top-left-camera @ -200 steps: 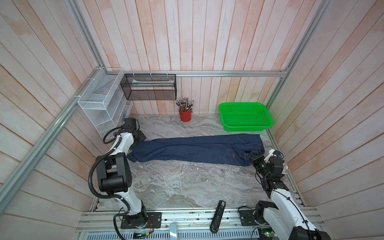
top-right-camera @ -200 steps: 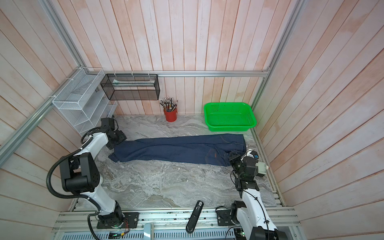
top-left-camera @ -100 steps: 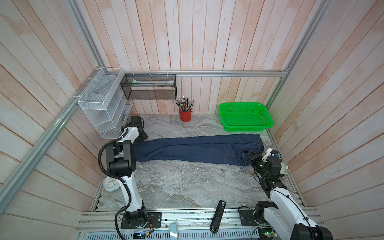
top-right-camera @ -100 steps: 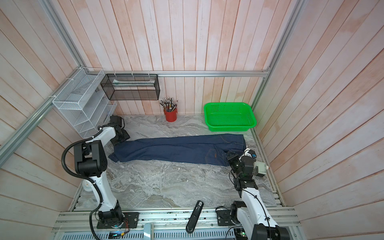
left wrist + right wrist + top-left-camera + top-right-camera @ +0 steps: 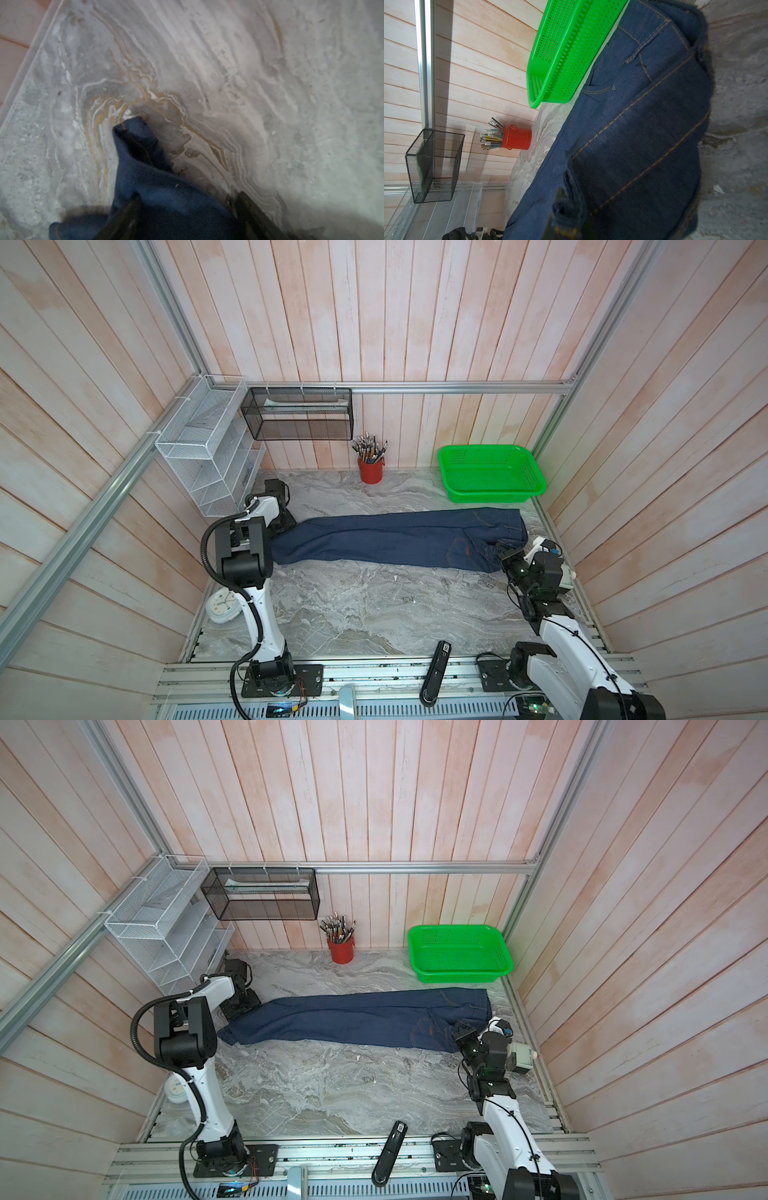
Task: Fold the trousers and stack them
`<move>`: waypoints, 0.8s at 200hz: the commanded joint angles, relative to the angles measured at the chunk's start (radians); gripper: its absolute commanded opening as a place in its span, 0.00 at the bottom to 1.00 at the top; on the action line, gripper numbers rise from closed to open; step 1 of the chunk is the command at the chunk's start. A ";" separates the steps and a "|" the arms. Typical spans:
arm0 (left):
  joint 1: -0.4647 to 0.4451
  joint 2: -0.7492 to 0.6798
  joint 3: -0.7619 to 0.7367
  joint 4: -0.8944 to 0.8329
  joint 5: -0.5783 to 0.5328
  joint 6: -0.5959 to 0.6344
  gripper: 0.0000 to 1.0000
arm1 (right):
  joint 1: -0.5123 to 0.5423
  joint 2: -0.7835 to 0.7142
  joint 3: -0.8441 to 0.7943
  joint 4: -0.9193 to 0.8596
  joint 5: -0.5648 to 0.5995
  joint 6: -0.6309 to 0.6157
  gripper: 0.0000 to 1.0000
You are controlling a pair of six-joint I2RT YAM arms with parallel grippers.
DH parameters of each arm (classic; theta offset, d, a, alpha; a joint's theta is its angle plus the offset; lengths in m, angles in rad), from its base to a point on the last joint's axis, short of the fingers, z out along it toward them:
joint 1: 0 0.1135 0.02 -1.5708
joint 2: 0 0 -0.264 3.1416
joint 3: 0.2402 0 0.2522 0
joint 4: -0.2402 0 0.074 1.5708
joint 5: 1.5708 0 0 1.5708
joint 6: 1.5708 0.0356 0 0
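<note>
The trousers point(image 5: 395, 537) point(image 5: 353, 1017), dark blue denim with tan stitching, lie stretched flat across the marble table point(image 5: 374, 605), leg ends to the left and waist to the right. My left gripper point(image 5: 286, 523) point(image 5: 245, 1004) sits low at the leg ends. In the left wrist view it point(image 5: 187, 199) is open, its fingers point(image 5: 126, 216) wide apart with a fold of the hem point(image 5: 141, 149) between them. My right gripper point(image 5: 505, 549) point(image 5: 461, 1031) is at the near waist corner. In the right wrist view it point(image 5: 571, 209) is shut on a bunched pinch of the denim point(image 5: 643, 124).
A green basket point(image 5: 490, 472) stands just behind the waist end. At the back wall are a red cup of pens point(image 5: 371, 468), a black mesh bin point(image 5: 299, 414) and a white wire shelf point(image 5: 203, 456). A white clock point(image 5: 222, 605) lies front left, a black device point(image 5: 434, 672) on the front rail.
The left arm's elbow has swung in from the front left, and its gripper has shifted onto the leg ends. The right gripper has crept slightly left with the waist corner.
</note>
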 commanded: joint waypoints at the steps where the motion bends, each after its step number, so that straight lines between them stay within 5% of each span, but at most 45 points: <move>1: 0.011 -0.076 -0.036 -0.018 -0.018 0.019 0.79 | 0.008 -0.003 -0.013 0.005 0.001 0.002 0.00; 72: 0.090 -0.180 -0.116 0.035 -0.036 -0.020 0.81 | 0.009 -0.002 -0.018 0.013 0.002 0.004 0.00; 160: 0.136 -0.123 -0.119 0.105 0.084 -0.055 0.55 | 0.012 -0.008 -0.039 0.022 0.003 0.013 0.00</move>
